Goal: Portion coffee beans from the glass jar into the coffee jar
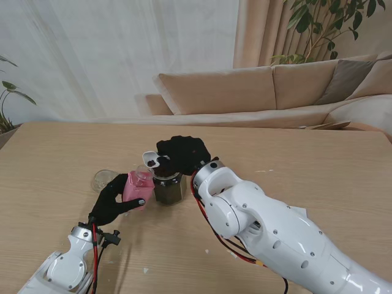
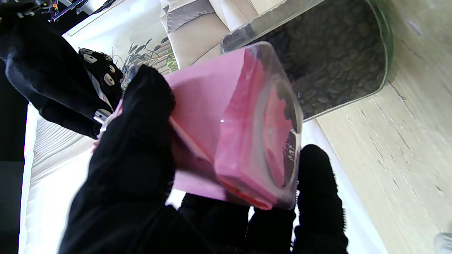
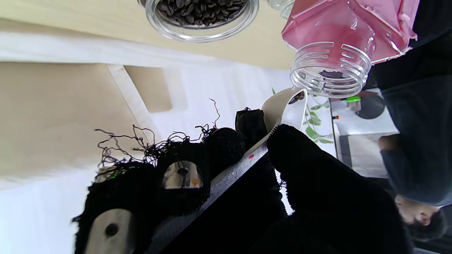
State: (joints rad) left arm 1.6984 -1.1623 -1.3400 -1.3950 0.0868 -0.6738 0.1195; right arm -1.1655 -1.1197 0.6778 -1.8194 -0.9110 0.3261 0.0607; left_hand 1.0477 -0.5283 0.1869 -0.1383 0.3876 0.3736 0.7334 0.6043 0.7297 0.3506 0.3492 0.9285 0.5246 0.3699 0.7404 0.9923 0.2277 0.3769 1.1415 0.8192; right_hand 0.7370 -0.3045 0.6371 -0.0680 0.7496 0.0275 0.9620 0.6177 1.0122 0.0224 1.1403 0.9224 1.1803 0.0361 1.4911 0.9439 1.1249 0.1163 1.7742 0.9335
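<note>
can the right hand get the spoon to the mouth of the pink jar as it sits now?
Probably yes. The right hand holds the spoon with its bowl right at the open, capless mouth of the pink jar, which the left hand tilts toward it. Nothing sits between them.

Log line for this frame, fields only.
left hand: holds pink coffee jar | right hand: holds scoop at jar mouth | glass jar: open, beans inside

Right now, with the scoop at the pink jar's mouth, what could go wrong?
1. Spill: the white scoop carries beans right at the narrow threaded mouth of the pink coffee jar; a slight miss likely drops beans on the table.
2. The left hand holds that jar tilted; if it slips, beans already inside could pour out.
3. The right hand works directly over the open glass jar and could knock it.
</note>
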